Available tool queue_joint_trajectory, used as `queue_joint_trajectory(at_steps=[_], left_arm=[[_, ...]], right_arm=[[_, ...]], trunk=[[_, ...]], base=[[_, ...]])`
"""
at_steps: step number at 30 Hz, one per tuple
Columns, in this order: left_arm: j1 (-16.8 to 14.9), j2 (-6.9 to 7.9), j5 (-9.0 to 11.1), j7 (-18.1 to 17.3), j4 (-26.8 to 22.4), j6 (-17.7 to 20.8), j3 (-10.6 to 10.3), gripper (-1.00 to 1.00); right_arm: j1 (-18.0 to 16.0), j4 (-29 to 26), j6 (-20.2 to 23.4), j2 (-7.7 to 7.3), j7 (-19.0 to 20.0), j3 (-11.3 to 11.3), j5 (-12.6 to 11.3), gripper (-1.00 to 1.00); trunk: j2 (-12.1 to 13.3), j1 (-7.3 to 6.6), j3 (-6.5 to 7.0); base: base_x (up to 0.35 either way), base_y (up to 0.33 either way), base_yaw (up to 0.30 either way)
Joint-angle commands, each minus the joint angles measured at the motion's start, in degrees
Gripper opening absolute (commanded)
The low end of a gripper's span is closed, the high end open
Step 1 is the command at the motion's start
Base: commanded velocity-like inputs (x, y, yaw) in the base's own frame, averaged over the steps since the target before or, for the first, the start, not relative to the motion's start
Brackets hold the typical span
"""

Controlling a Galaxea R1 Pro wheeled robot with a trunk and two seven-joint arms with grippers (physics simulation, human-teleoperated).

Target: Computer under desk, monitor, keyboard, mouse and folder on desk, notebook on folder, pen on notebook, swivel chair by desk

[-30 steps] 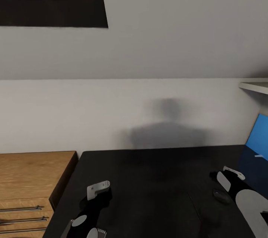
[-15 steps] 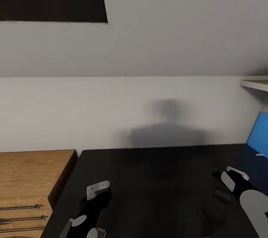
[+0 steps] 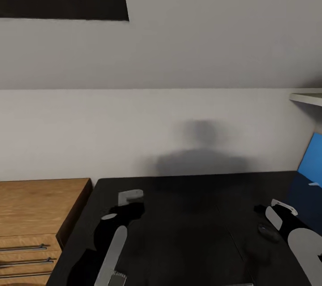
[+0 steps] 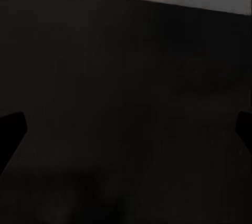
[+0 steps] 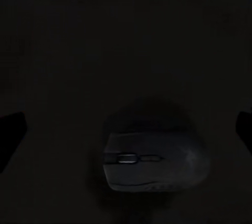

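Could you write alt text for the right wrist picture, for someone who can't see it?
A dark computer mouse with a pale scroll wheel lies on the glossy black desk, seen from close above in very dim light. The black tips of the right tool's fingers show at both side edges, spread wide and apart from the mouse.

We see the desk topped in smooth black with a soft sheen, faintly mirroring the blue panel at its right end. Left of the desk, the dresser shows warm wood grain with brushed metal bar handles. On the desk, the mouse looks like dark matt plastic. Behind the desk, the wall is flat, matt, pale paint.
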Motion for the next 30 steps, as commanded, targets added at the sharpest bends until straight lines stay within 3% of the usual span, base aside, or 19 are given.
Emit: queue_joint_trajectory(at_steps=[1,2,5,7,8,11,14,20,22,25,30], left_arm=[[-6.76,0.00,4.72,0.77,3.24,5.56,0.50,1.00],[-8.26,0.00,5.94,0.80,4.63,6.33,0.65,1.00],[-16.74,0.00,14.49,0.89,13.34,8.58,1.39,1.00],[-19.15,0.00,17.42,0.93,15.84,8.87,1.75,1.00],[-21.35,0.00,19.88,1.37,18.00,9.06,2.04,1.00],[-24.28,0.00,22.43,3.58,20.30,9.22,2.29,1.00],[-26.11,0.00,23.80,7.49,20.52,9.28,2.36,1.00],[-26.43,0.00,23.80,8.53,19.70,9.26,2.33,1.00],[-26.46,0.00,23.67,8.81,18.68,8.98,2.44,1.00],[-26.47,0.00,23.61,8.95,16.38,8.55,2.53,1.00],[-26.48,0.00,23.69,9.00,15.59,8.37,2.55,1.00]], right_arm=[[-0.02,-0.12,0.34,-0.08,-0.27,0.13,-0.59,1.00],[-0.02,-0.13,0.36,-0.09,-0.25,0.13,-0.59,1.00],[-0.02,-0.17,0.43,-0.18,-0.17,0.10,-0.59,1.00],[-0.02,-0.18,0.45,-0.18,-0.16,0.11,-0.59,1.00],[-0.02,-0.19,0.48,-0.18,-0.15,0.10,-0.59,1.00],[-0.02,-0.19,0.56,-0.16,-0.14,0.12,-0.55,1.00],[-0.02,-0.20,0.64,-0.17,-0.20,0.13,-0.47,1.00],[-0.02,-0.15,0.76,-0.32,-0.26,0.13,-0.41,1.00],[-0.02,-0.02,1.79,-1.12,-0.23,0.08,-0.43,1.00],[-0.02,0.40,5.53,-2.45,0.33,-0.11,-0.71,1.00],[-0.02,0.56,6.62,-2.63,0.70,-0.03,-0.84,1.00]], trunk=[[-0.48,0.23,-0.27],[-0.88,0.45,-0.45],[-2.08,1.11,-0.99],[-2.88,1.55,-1.35],[-3.28,1.77,-1.53],[-4.49,2.43,-2.07],[-5.69,3.09,-2.60],[-8.10,4.40,-3.68],[-8.90,4.84,-4.04],[-8.90,4.84,-4.04],[-8.90,4.84,-4.04]], base=[[0.000,0.000,0.000],[0.000,0.000,0.000],[0.000,0.000,0.000],[0.000,0.000,0.000],[0.000,0.000,0.000],[0.000,0.000,0.000],[0.000,0.000,0.000],[0.000,0.000,0.000],[0.000,0.000,0.000],[0.000,0.000,0.000],[0.000,0.000,0.000]])
